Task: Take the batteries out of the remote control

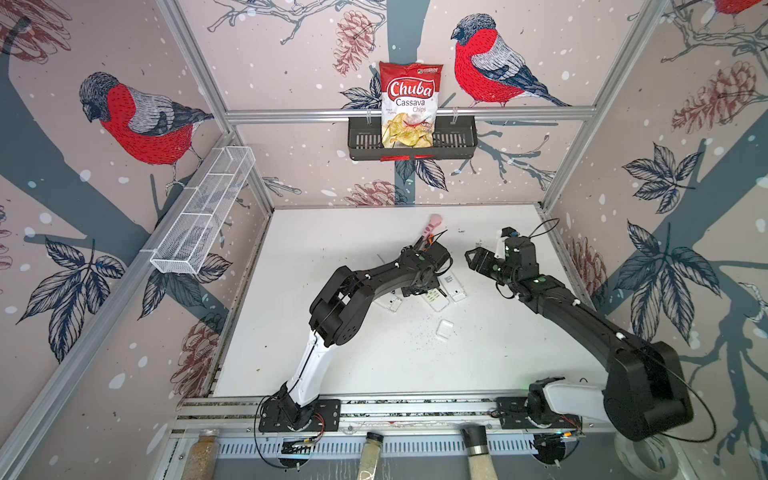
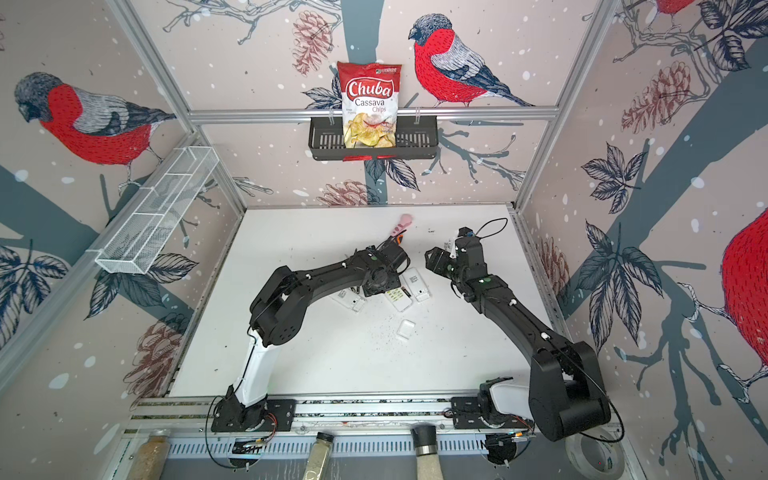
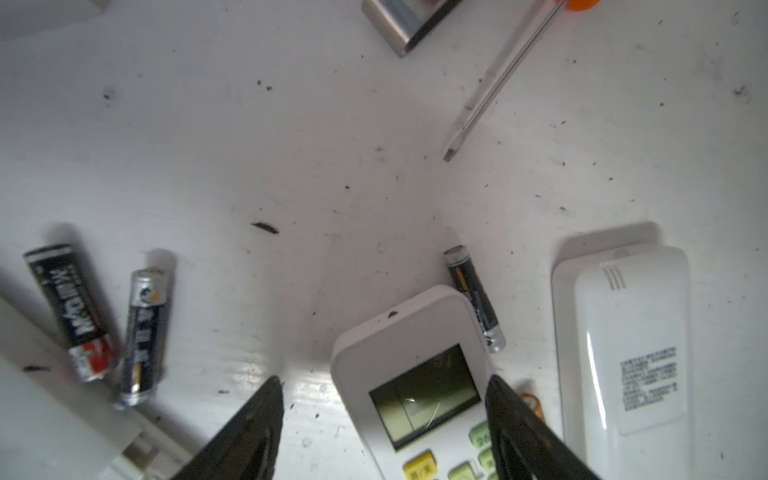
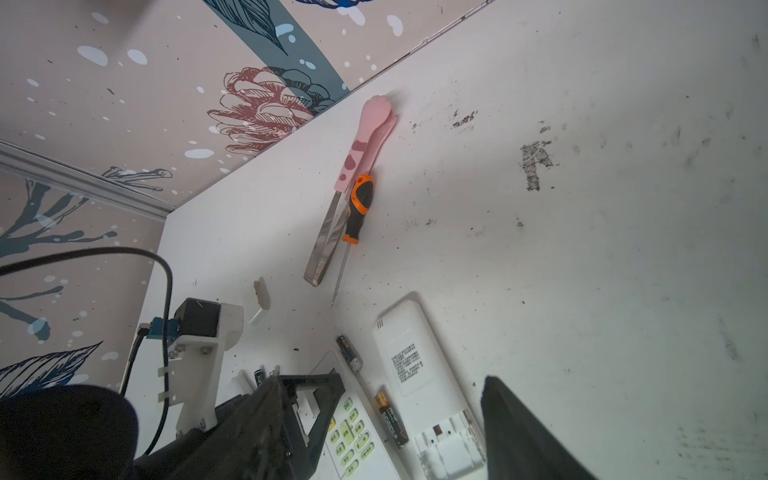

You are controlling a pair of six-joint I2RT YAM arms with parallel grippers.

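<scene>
White laminate, scuffed and speckled with dark crumbs, formed the tabletop [image 1: 353,353], boxed in by walls papered with red-breasted bullfinches and pine cones. On the back rail hung a black basket [image 1: 457,141] with a bag of Chuba cassava chips [image 1: 409,104] standing in it. A white wire-mesh basket [image 1: 203,212] hung on the left wall. Toward the back of the table lay an orange-and-black screwdriver [image 4: 359,208], just beside a pink paw-handled metal tool [image 4: 365,137].

The left arm came in from the front edge, elbow bent high, wrist pointed down over a cluster of three white remotes at mid-table. The left gripper [image 3: 382,382] had its jaws wide apart, straddling the display remote [image 3: 415,332]. One finger stood clear of the remote's side and the other at its edge, gripping nothing. The right arm stretched from the front right corner, and the right gripper [image 1: 478,259] hung above the table just right of the cluster, jaws parted and empty.

The batteries [image 3: 68,311] lay loose on the table. A pair lay side by side near the third remote [image 3: 62,424]. A third battery [image 3: 473,299] lay along the display remote's side. A fourth battery [image 4: 390,419] lay between that remote and the face-down remote [image 4: 415,365] — whose compartment stood open and empty. A loose white cover [image 1: 444,329] lay nearer the front.
</scene>
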